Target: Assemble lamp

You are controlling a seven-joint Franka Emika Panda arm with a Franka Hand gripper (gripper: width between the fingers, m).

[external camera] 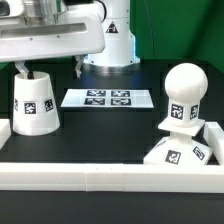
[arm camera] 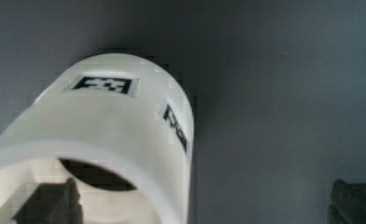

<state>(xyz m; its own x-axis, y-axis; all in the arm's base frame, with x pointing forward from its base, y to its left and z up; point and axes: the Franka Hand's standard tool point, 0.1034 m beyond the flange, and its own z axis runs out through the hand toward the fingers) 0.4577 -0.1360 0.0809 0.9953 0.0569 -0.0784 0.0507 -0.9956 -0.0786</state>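
White tapered plastic shade (external camera: 35,103) (arm camera: 109,140) stands at your frame's left edge, open black table (external camera: 105,125) beside it; gripper (external camera: 48,66) grip unclear.

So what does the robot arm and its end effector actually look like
The arm is white with smooth, boxy-rounded housings and light grey shading, rising from a white rounded base with a blue patch. The end effector has dark, black fingers. A thin cable and a warning-triangle label are visible.

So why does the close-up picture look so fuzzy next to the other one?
Wrist view: the shade fills the frame's left half, too near the lens, so its tag edges blur and the claw finger is a dark smear. Exterior view: sharper, evenly lit, shade and bulb crisp.
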